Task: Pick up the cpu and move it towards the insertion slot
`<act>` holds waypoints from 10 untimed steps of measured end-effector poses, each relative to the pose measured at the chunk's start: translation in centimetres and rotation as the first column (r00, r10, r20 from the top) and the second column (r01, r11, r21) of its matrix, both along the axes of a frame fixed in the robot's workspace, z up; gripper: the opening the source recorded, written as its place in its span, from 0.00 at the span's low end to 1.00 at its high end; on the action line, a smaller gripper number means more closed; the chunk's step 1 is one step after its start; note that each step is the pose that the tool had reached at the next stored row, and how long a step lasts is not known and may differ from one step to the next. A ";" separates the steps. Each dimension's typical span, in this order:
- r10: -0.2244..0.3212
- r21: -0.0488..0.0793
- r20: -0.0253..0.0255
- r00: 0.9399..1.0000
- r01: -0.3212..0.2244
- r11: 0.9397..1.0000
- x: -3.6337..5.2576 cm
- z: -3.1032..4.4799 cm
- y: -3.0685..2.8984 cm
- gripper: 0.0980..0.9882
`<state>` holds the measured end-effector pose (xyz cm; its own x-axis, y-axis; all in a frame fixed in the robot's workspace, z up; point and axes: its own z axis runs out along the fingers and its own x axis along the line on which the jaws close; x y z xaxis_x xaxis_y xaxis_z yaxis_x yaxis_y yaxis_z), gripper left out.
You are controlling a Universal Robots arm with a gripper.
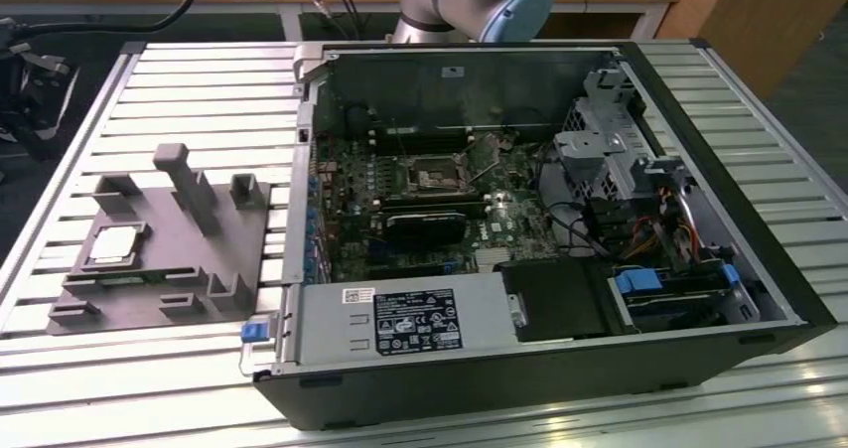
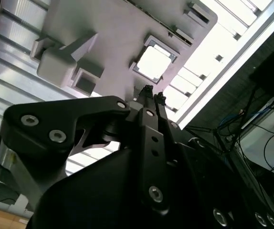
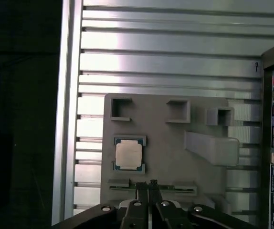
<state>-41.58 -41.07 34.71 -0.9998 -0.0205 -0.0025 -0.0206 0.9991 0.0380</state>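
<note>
cpu [image 1: 115,244] is sitting flat in its square pocket on the grey fixture [image 1: 199,269], at the exterior view's left, lower half of frame. Silvery top faces up. Both wrist views see it there too [image 2: 153,62] [image 3: 129,155], seated and not lifted.

Fixture rests on the slatted aluminium table [image 1: 199,80], just beside the open computer case [image 1: 530,393]. Tall upright post [image 1: 179,175] stands on the fixture behind the chip's pocket.

gripper [image 3: 148,185] is over the fixture, apart from the chip. Jaws are closed together, at most a thin gap between the fingertips [image 2: 147,89], and nothing is held. It is well above the fixture.

insertion slot [image 1: 434,178] is the dark square socket with a shiny frame, centre of the exterior view, on the green board inside the case. It sits well apart from the chip, with the case wall between them. Long black card [image 1: 424,227] lies just below the socket in that frame. Labelled power supply [image 1: 397,324] is at the case's lower front. Arm joint [image 1: 478,1] shows at top centre behind the case.
</note>
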 end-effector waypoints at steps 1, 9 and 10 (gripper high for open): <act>0.000 0.000 0.000 1.000 0.000 1.000 -0.02 -0.12 0.00 0.08; 0.001 0.000 0.000 1.000 -0.001 1.000 -0.34 -1.34 -0.06 0.42; 0.001 0.000 0.000 1.000 -0.001 1.000 -0.36 -1.52 -0.06 0.48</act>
<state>-41.94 -41.12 33.19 -0.9998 -0.0215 -0.0028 -0.0216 0.9991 0.0378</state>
